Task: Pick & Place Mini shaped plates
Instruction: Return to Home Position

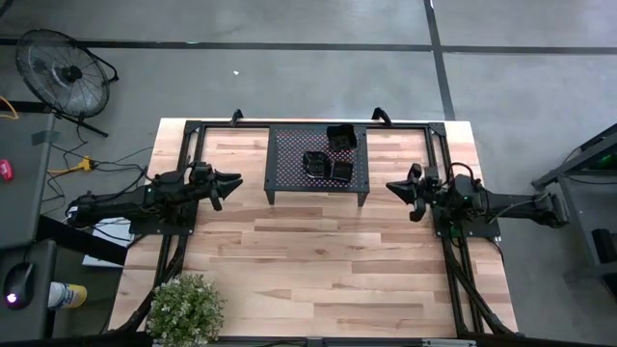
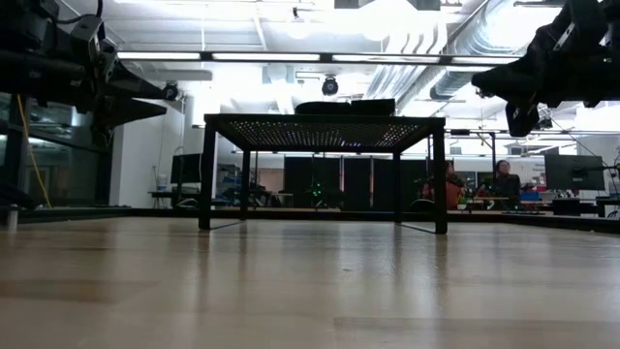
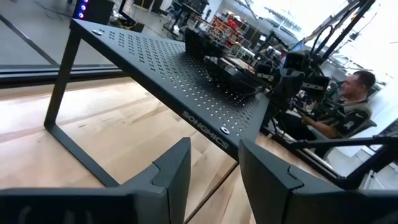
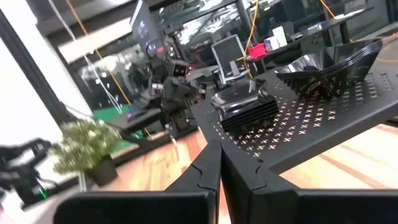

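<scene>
At the upper centre of the high view we see the rack (image 1: 289, 164) on the table (image 1: 318, 260). The plates (image 1: 341, 136) sit on its top in three stacks: one toward its upper right corner, two just beside each other near its middle. We find the left claw (image 1: 234, 180) left of the rack, raised above the table, its fingers (image 3: 177, 174) narrowly apart and empty. The right claw (image 1: 392, 186) hangs right of the rack at like height, its fingers (image 4: 199, 177) pressed together on nothing. A plant (image 1: 183, 306) fills the frame's lower left.
</scene>
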`<state>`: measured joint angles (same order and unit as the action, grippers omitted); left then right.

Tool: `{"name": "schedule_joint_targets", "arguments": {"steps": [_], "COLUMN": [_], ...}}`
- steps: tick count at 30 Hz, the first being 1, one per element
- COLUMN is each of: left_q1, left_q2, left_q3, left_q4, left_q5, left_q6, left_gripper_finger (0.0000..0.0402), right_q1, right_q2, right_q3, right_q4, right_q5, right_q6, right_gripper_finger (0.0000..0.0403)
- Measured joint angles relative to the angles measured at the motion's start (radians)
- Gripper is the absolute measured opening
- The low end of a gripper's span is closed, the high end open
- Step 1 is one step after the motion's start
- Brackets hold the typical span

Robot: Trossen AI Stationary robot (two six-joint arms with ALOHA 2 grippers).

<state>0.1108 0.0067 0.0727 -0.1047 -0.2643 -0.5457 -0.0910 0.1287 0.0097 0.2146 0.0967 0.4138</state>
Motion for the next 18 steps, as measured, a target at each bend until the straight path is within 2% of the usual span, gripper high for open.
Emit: {"name": "schedule_joint_targets", "arguments": {"steps": [8,18], "left_q1": [0.000,0.000], "left_q2": [0.000,0.000], "left_q3": [0.000,-0.001], "left_q4": [-0.003,-0.006], "left_q5": [0.008,0.012], "left_q6": [-0.004,-0.005], "left_gripper_finger": [0.0133,0.0133], "right_q1": [0.000,0.000], "right_q2": [0.001,0.001], "right_q3": [0.000,0.000], "right_q4": [-0.061,-0.061], "right_q5": [0.002,0.005], "right_q6": [-0.191,-0.213], "right_gripper_finger": [0.0003,0.0011]}}
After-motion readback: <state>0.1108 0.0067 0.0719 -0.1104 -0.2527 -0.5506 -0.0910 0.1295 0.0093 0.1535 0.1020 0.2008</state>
